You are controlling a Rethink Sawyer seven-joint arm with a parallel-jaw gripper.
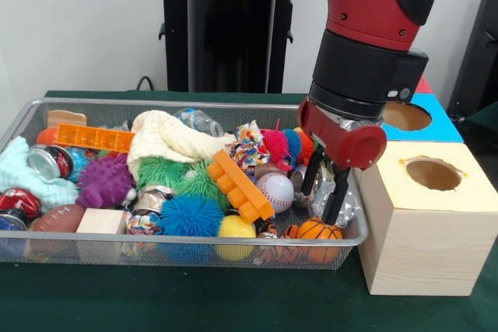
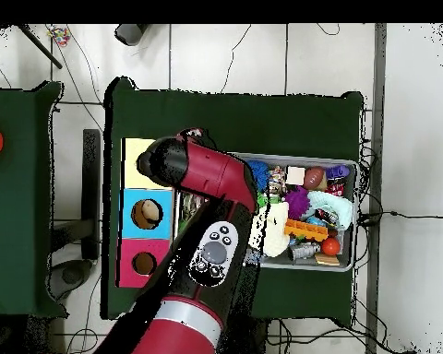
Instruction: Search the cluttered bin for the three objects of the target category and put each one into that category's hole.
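Black gripper fingers spread apart, above the bin beside 1 baseball.

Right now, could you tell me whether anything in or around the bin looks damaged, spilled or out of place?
Nothing has spilled outside the bin. The metal cans are dented, for instance one at the left end and another mid-bin. The gripper is above the right end, fingers apart, over something clear and crinkled.
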